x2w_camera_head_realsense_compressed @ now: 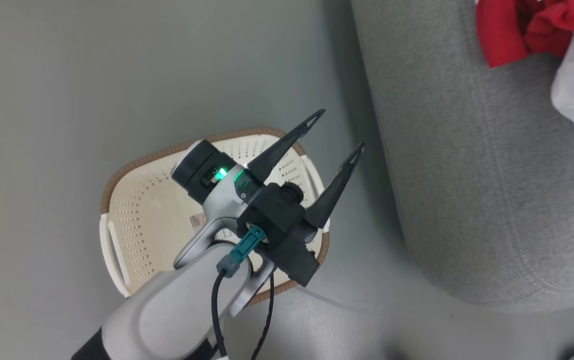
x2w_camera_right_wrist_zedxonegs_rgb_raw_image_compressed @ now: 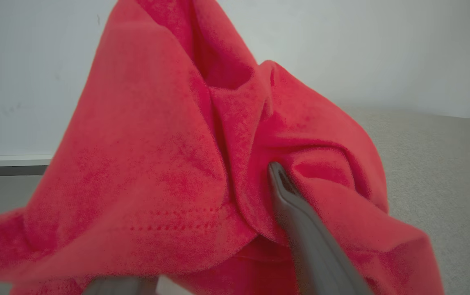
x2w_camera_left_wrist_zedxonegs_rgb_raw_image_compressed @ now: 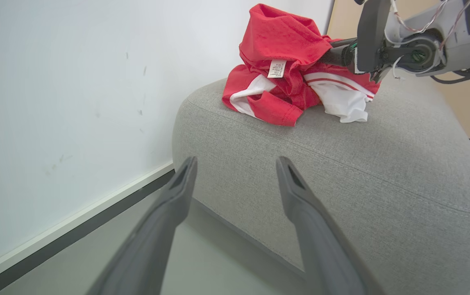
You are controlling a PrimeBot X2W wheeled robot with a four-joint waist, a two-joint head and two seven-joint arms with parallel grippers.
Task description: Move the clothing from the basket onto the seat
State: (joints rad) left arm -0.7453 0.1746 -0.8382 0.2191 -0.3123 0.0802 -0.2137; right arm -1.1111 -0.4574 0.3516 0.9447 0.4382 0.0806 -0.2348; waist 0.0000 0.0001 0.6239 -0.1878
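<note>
**Red kit heaped on the sofa cushion, one claw wide over the basket**

The soft red sports clothing with white panels (x2w_camera_left_wrist_zedxonegs_rgb_raw_image_compressed: 278, 39) lies in a crumpled heap on the large grey woven-fabric seat (x2w_camera_left_wrist_zedxonegs_rgb_raw_image_compressed: 341, 164), near its far edge in the upper centre of the left wrist view. In the head view it sits at the top right corner.

The cream-white perforated plastic basket with a brown woven-look rim (x2w_camera_head_realsense_compressed: 131, 167) stands on the grey floor (x2w_camera_head_realsense_compressed: 41, 100) just beside the seat, left of centre. No red fabric shows in the part of its bottom not covered by the arm.

The left gripper (x2w_camera_head_realsense_compressed: 341, 129) hangs above the basket with its two dark fingers spread wide and nothing between them.

The right gripper (x2w_camera_right_wrist_zedxonegs_rgb_raw_image_compressed: 232, 168) is buried in the heap. One finger presses into a red fold and cloth drapes over the rest. From that finger's offset the jaws look spread, not clamped.

The garments look light, limp and a little slippery, so they would sag and trail from any hold. A thick bunched fold or a stitched hem should give the surest grip. The thin white neck label (x2w_camera_left_wrist_zedxonegs_rgb_raw_image_compressed: 276, 68) would be a poor place to pinch.
</note>
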